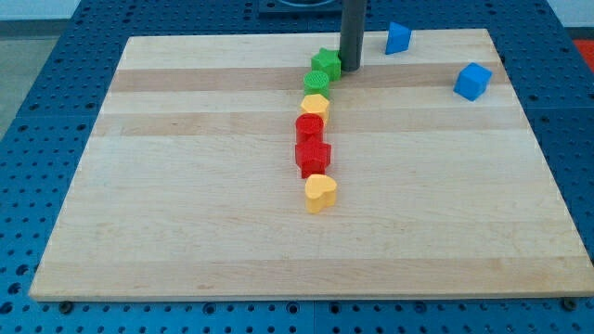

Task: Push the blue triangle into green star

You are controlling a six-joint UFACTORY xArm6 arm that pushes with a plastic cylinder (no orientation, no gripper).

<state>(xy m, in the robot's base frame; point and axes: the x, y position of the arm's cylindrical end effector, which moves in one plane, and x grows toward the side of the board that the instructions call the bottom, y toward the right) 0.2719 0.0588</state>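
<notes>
We find my tip (351, 67), a gripperless rod, just right of the green star (326, 64), the blue triangle (398, 38) apart.

A pale wooden board (186, 186) carries a central touching chain of green star (326, 63), green block (316, 82), yellow block (316, 105), two red blocks (310, 127) (314, 155) and yellow heart (320, 192), with a blue triangle (398, 37) and blue cube (472, 81) upper right.
</notes>
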